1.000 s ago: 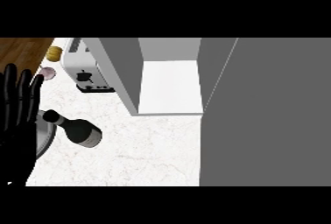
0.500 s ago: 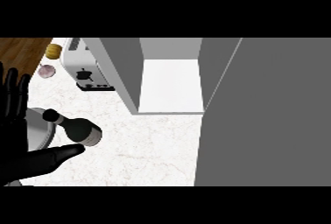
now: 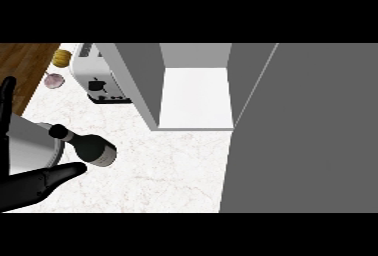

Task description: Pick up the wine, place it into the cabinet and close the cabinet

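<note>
Currently the wine bottle point(image 3: 88, 146) sits on the marble surface point(image 3: 162, 170) at lower left. The left hand point(image 3: 26, 187) is spread beside it. Its fingers should probably wrap the bottle's body before lifting toward the open cabinet point(image 3: 196, 100).

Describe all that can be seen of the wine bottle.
The wine bottle is dark, glass as it looks, with a narrow neck, a dark cap and a pale label near its wide lower end. Its neck points to the view's upper left, across the rim of a grey round vessel. It is at the left of the white marbled counter. The open left hand has a black fingertip by the bottle's lower end; I cannot tell if they touch.
</note>
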Robot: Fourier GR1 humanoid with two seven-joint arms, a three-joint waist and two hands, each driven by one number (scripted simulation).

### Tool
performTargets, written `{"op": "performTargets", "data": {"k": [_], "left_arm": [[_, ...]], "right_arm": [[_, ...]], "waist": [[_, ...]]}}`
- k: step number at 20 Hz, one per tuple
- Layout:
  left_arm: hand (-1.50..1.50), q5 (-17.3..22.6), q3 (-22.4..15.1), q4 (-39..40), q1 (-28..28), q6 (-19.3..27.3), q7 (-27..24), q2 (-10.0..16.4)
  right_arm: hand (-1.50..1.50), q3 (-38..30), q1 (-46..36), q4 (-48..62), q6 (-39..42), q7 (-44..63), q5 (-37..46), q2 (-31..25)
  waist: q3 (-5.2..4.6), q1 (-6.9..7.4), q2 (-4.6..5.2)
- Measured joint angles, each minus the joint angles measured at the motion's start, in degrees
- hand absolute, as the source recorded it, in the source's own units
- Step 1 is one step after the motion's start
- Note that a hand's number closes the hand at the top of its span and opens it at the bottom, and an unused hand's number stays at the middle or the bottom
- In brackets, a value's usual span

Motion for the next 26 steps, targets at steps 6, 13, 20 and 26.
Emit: {"op": "performTargets", "data": {"k": [6, 13, 20, 26], "left_arm": [[-1.5, -3.12, -2.1, -2.52, -1.19, 2.43, 5.66, -0.32], [-1.5, -4.14, -0.84, -3.2, -2.61, 3.53, 9.84, 0.81], [-1.5, -3.58, 0.3, -1.36, -0.9, 3.11, 8.7, 0.94], [-1.5, -2.01, 1.82, 2.12, 1.51, 2.29, 4.16, 0.35]], "right_arm": [[-1.5, 4.11, -3.21, -0.49, -3.66, 4.76, 1.17, 0.94], [-1.5, 7.24, -6.99, -0.64, -7.66, 8.92, 2.52, 0.73], [-1.5, 10.15, -8.25, -0.8, -11.05, 10.68, 3.84, -0.37], [-1.5, 11.82, -11.16, -1.03, -14.17, 13.39, 4.92, -1.52]], "waist": [[-0.01, -0.03, 0.0], [-0.03, -0.11, -0.04], [-0.06, -0.27, -0.07], [-0.1, -0.41, -0.11]]}}
